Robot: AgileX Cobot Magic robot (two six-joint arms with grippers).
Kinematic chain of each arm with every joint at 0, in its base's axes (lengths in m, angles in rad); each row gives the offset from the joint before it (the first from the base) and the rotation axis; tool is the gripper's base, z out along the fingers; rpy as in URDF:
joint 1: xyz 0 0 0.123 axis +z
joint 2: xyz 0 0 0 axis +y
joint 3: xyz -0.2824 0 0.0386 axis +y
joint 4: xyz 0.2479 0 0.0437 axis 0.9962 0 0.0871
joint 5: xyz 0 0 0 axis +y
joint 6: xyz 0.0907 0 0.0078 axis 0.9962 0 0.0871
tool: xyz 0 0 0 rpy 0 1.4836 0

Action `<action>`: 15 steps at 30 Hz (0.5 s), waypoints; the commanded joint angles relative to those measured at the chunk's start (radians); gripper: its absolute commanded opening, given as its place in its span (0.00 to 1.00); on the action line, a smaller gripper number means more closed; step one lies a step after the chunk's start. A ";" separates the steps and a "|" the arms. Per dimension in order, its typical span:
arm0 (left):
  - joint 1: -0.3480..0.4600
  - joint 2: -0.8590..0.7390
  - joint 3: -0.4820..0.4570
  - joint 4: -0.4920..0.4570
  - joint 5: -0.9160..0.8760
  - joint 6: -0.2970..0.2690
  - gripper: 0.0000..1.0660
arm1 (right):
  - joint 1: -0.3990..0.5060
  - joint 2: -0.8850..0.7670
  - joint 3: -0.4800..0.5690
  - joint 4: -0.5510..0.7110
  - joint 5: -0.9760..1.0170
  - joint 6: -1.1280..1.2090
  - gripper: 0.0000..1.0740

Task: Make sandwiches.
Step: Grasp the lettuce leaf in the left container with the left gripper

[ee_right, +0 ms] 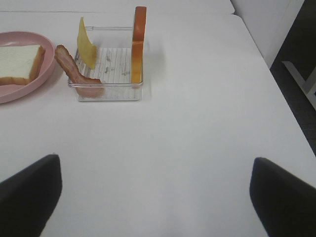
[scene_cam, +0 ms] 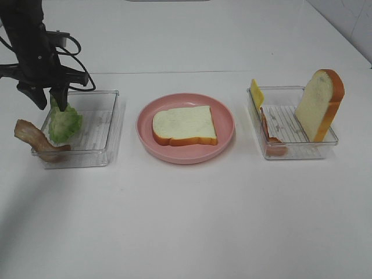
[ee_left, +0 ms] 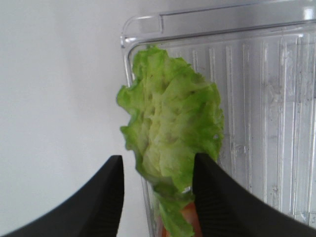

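A green lettuce leaf (scene_cam: 64,122) (ee_left: 170,133) stands upright at the left end of the left clear tray (scene_cam: 99,152). My left gripper (scene_cam: 49,96) (ee_left: 158,197) is right above it, jaws on either side of its stem. One finger touches the leaf and a narrow gap shows at the other. A brown bacon strip (scene_cam: 35,136) hangs over that tray's left rim. One bread slice (scene_cam: 185,125) lies flat on the pink plate (scene_cam: 226,125). My right gripper (ee_right: 155,197) is open over bare table, out of the exterior high view.
The right clear tray (scene_cam: 290,154) (ee_right: 108,91) holds an upright bread slice (scene_cam: 319,104) (ee_right: 139,44), a yellow cheese square (scene_cam: 256,93) (ee_right: 86,42) leaning on its left wall, and a bacon strip (scene_cam: 268,131) (ee_right: 74,71). White table lies in front.
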 commanded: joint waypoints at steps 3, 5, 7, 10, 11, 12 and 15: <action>-0.006 0.006 -0.003 0.007 0.021 0.010 0.22 | -0.006 -0.013 0.003 -0.002 -0.006 0.006 0.90; -0.006 0.006 -0.003 0.007 0.030 0.011 0.17 | -0.006 -0.013 0.003 -0.002 -0.006 0.006 0.90; -0.006 0.006 -0.003 0.007 0.035 0.023 0.11 | -0.006 -0.013 0.003 -0.002 -0.006 0.006 0.90; -0.006 0.006 -0.003 0.006 0.039 0.035 0.03 | -0.006 -0.013 0.003 -0.002 -0.006 0.006 0.90; -0.006 0.006 -0.003 0.005 0.039 0.036 0.01 | -0.006 -0.013 0.003 -0.002 -0.006 0.006 0.90; -0.006 0.006 -0.003 0.002 0.039 0.038 0.00 | -0.006 -0.013 0.003 -0.002 -0.006 0.006 0.90; -0.006 0.006 -0.003 -0.002 0.039 0.040 0.00 | -0.006 -0.013 0.003 -0.002 -0.006 0.006 0.90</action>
